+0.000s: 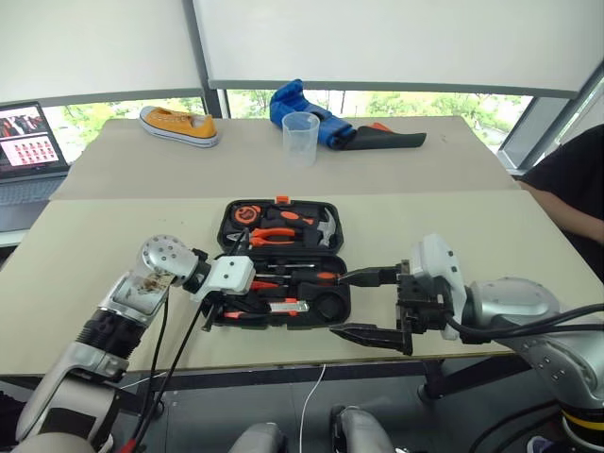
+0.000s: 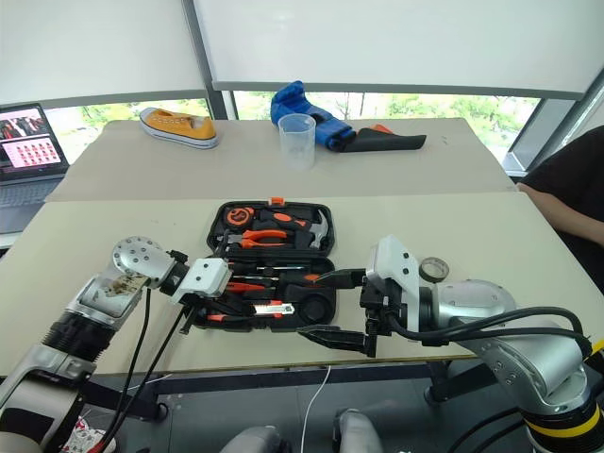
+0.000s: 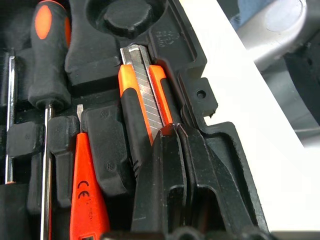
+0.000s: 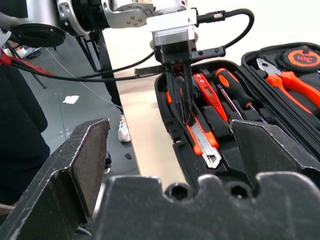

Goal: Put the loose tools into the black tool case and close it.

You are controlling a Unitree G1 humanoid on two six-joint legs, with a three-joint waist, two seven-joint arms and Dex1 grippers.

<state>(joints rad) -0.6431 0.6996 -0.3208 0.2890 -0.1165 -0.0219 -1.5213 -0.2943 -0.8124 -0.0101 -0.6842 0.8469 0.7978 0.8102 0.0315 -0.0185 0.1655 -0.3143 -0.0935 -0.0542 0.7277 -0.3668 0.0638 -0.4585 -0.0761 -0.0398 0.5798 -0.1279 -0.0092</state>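
The black tool case (image 1: 224,226) lies open in the middle of the near table. Its near half holds an orange-black utility knife (image 3: 145,100), a slim orange tester screwdriver (image 3: 85,195) and a screwdriver with an orange-and-black handle (image 3: 47,55). A round black tape roll (image 3: 130,15) lies on the table behind my right gripper. My left gripper (image 3: 175,131) is shut, its tips resting on the rear end of the utility knife, with nothing between them. My right gripper (image 1: 337,304) is open at the case's right end, near the table's front edge, and holds nothing.
Pliers (image 1: 278,236), a hammer and a tape measure (image 1: 247,214) fill the case's far half. On the far table stand a clear beaker (image 1: 300,137), a yellow shoe (image 1: 179,125), a blue glove (image 1: 297,102) on a dark sheath, and a laptop (image 1: 28,151). A person (image 1: 576,179) sits at the right.
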